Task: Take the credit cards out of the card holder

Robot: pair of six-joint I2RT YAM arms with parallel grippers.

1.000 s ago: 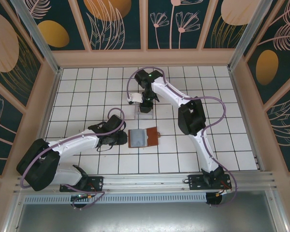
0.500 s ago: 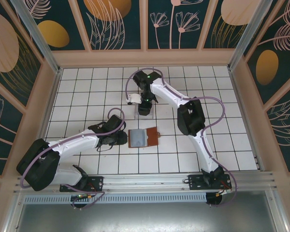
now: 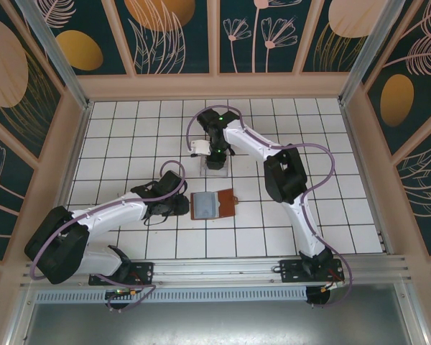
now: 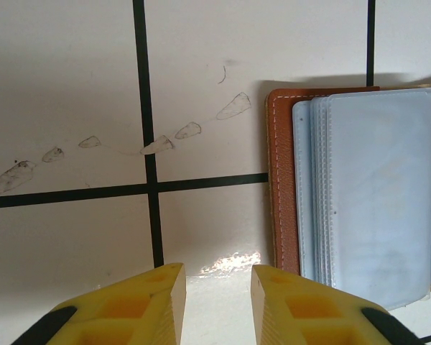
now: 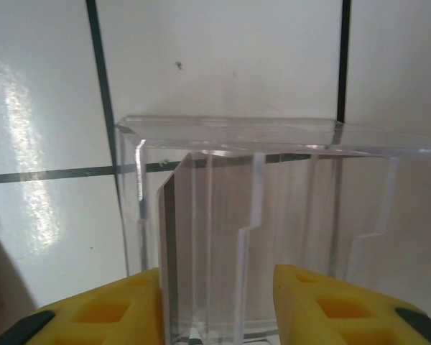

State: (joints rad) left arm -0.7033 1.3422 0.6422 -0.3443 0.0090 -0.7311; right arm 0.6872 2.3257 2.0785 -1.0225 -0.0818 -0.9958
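White tiled table (image 3: pixel 129 136): card holder (image 3: pixel 213 204) lies open mid-frame, left gripper (image 4: pixel 217 280) spread near its brown edge, right gripper (image 5: pixel 217 280) spread at acrylic stand (image 5: pixel 230 133); cards probably thin, stiff, slick, so pinch an exposed edge.

Floor (image 3: pixel 345 215): white square tiles, dark grout lines, glossy. Back wall (image 3: pixel 172 36) and side walls (image 3: pixel 14 93): dark teal panels with painted pale flowers, leaves and orange ovals, in peach frames. Aluminium posts (image 3: pixel 54 50) at far corners. Aluminium rail (image 3: pixel 223 267) along near edge. Grey smudge marks (image 4: pixel 158 146) on tile ahead-left of left gripper (image 4: pixel 217 302); glare spot (image 4: pixel 230 262) just ahead of it. Long light streak (image 5: pixel 29 165) on tile, left of right gripper (image 5: pixel 217 309).
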